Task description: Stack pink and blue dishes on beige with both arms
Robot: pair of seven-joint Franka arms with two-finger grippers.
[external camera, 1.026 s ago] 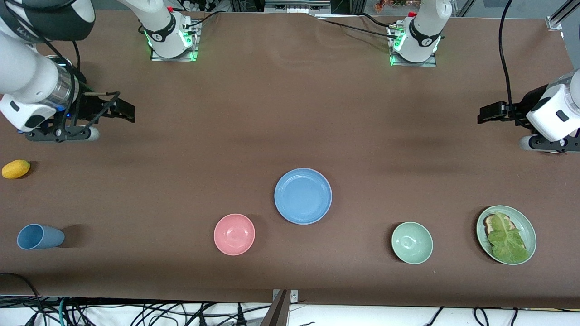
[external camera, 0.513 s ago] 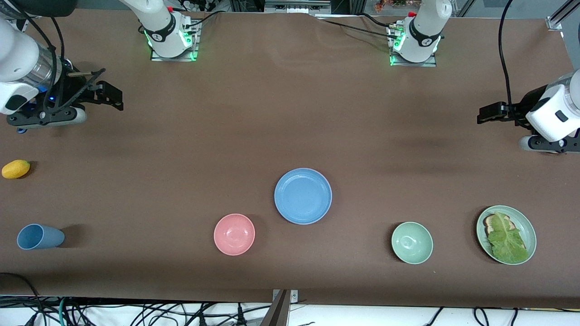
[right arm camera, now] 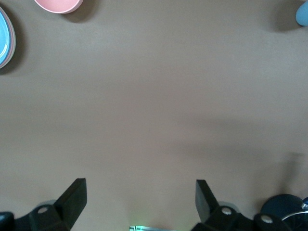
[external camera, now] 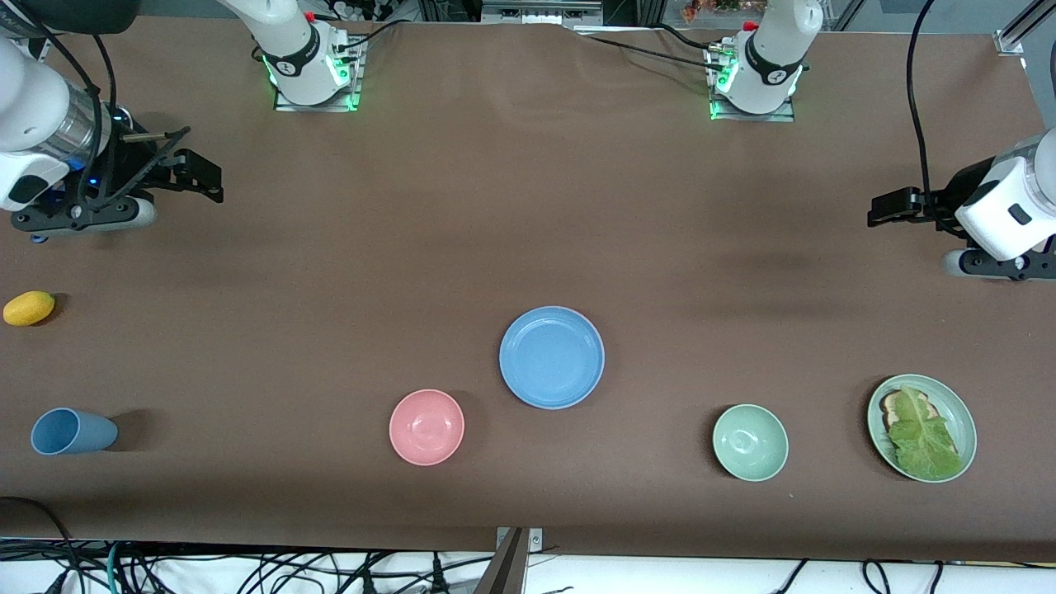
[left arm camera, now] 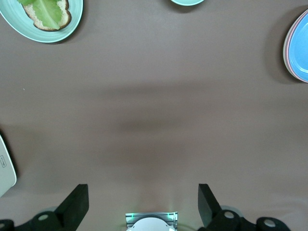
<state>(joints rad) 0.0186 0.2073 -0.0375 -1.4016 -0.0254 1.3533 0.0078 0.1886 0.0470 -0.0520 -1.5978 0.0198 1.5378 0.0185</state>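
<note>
The right gripper (external camera: 198, 175) has pulled back a bit toward the right arm's end of the table and lifted away from the middle. Now it has nearly stopped. Its 2 fingers are wide apart and hold nothing. The left gripper (external camera: 887, 206) has hardly moved at all. It waits over the left arm's end of the table, with its 2 fingers also wide apart and empty.

None of the dishes has moved. The blue plate (external camera: 551, 357) lies flat near the middle of the brown table (external camera: 528, 206). In the left wrist view a thin pink edge (left arm camera: 286, 48) peeks out under the blue one, so the pink plate seems to lie right below it. I cannot tell for sure if the beige plate is at the bottom, because the plates on top hide it.

The small pink bowl (external camera: 426, 426) sits just beside the stack, nearer to the front camera. It is not part of the stack.

Both arms are well away from the plates with open, empty fingers, so I think the stacking is done and the arms are going to rest.
</note>
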